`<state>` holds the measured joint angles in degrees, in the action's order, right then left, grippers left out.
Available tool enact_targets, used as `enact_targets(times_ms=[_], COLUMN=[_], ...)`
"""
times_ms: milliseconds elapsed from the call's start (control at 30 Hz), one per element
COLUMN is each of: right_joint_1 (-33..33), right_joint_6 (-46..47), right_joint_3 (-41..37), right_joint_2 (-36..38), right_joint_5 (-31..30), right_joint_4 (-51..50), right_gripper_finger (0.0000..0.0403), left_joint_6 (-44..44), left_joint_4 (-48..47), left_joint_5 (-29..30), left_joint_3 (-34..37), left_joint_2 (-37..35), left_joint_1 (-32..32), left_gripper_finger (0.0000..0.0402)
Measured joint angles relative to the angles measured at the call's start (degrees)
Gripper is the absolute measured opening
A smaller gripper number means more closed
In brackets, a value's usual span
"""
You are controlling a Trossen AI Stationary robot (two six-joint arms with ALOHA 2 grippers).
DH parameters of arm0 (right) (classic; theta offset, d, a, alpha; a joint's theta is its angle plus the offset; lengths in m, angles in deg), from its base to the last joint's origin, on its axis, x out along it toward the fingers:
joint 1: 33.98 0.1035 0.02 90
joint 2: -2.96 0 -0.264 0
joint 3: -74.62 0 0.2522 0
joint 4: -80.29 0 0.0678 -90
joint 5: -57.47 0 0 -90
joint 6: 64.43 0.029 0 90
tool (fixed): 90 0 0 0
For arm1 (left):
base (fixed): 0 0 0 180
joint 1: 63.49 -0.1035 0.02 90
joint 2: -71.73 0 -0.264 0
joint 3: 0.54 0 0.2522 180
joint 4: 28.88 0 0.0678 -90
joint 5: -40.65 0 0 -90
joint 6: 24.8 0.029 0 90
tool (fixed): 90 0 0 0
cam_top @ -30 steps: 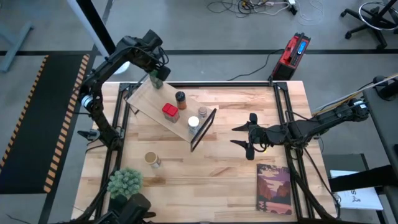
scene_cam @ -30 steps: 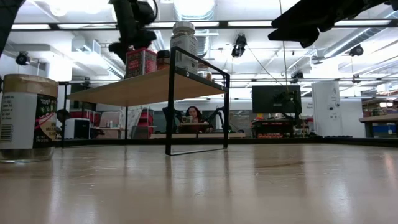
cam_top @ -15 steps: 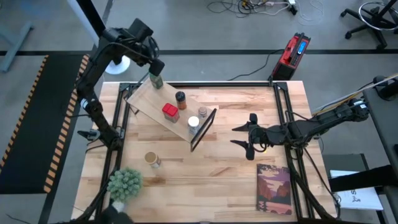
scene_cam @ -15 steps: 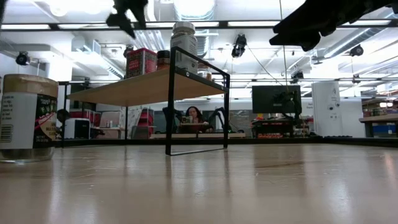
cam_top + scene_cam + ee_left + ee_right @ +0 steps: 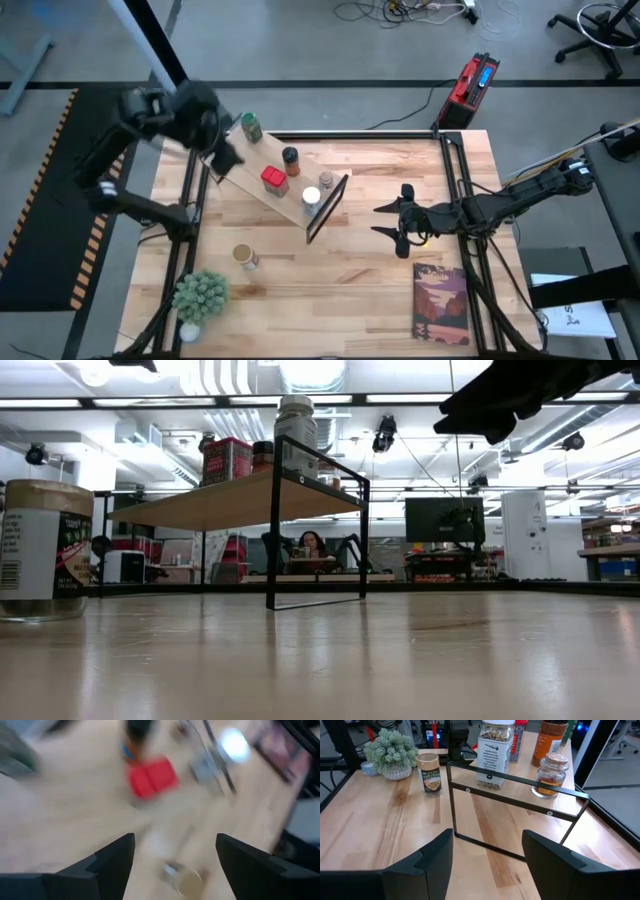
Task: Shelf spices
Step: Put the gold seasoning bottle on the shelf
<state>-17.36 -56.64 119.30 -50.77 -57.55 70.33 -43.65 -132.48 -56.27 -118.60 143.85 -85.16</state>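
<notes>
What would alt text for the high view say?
A slanted wooden shelf on a wooden table holds five spice jars, a green-lidded jar at its far end. A tan-topped jar stands alone on the table near a potted plant. Left gripper hovers by the shelf; right gripper waits mid-table.

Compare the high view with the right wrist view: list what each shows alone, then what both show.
Only the high view: the left pincer, a book, a red device on the floor.
Only the right wrist view: jar labels and the shelf frame from the side.
Both: the plant, the tan-topped jar on the table, the white-lidded jar.
</notes>
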Motion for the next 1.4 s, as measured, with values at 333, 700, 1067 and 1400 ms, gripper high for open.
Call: enact_targets(times_ms=[333, 700, 1067, 1400], right_joint_1=[0.00, 0.00, 0.00, 0.00], right_joint_6=[-0.15, -0.33, -0.25, 0.10], right_joint_3=[-0.02, 0.26, 0.30, 0.09], right_joint_2=[0.02, 0.02, 0.02, 0.02], right_joint_5=[-0.01, -0.03, -0.01, 0.21], right_joint_4=[1.65, 2.76, 2.46, 2.37], right_gripper_finger=[0.0213, 0.0213, 0.0213, 0.0213], left_joint_6=[-22.99, -32.14, -31.20, -35.27], left_joint_4=[17.78, 26.78, 21.39, 14.81], left_joint_5=[4.55, 8.02, 11.23, 13.18], left_joint_3=[24.01, 33.43, 33.45, 35.47], left_joint_2=[-9.60, -3.82, 5.49, 5.06], left_joint_1=[36.75, 50.85, 51.44, 51.89], left_gripper_finger=[0.0244, 0.0219, 0.0217, 0.0225])
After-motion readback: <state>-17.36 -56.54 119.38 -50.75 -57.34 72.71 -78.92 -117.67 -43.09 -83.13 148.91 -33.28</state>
